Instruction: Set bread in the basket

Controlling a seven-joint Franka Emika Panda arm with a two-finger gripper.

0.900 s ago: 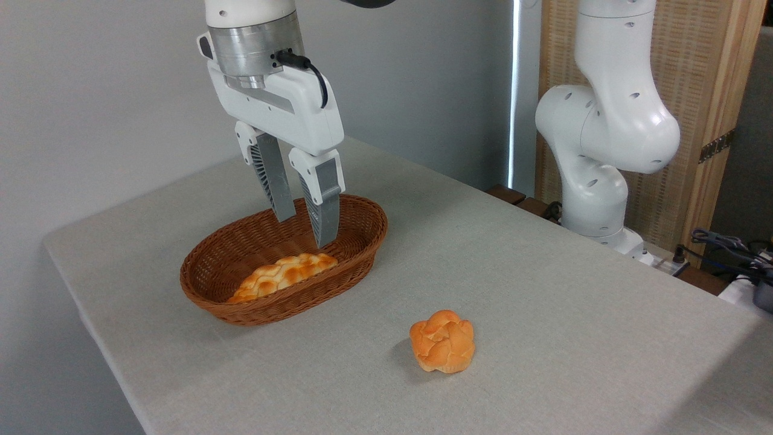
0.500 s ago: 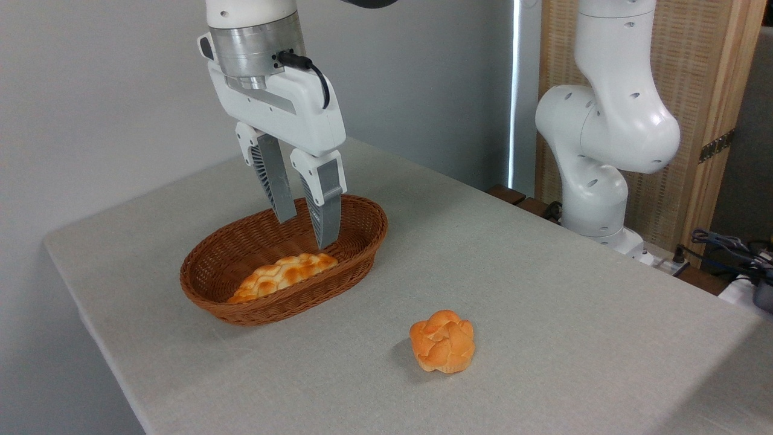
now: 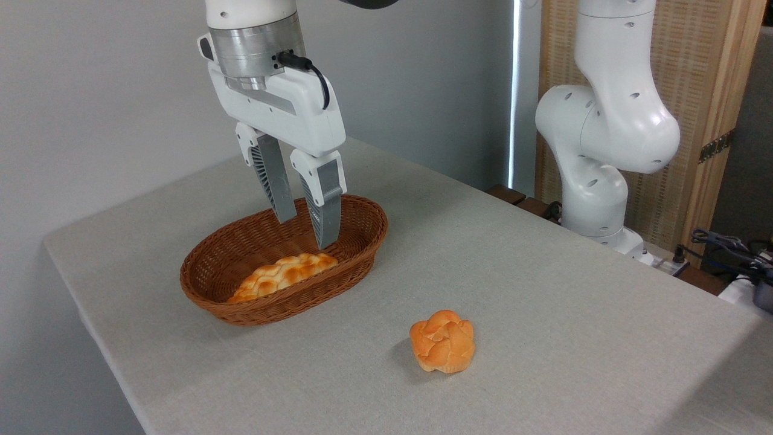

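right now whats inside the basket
A flat golden loaf lies inside the basket, toward its near side. The near rim hides the loaf's lower edge and part of the basket floor. The open gripper hangs above it, empty.

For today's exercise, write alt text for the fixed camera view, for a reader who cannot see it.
A white robot arm's open pincer hangs empty over an oval wicker basket that holds a long golden loaf. A small round orange bun sits outside the basket, nearer the camera, on the grey table.
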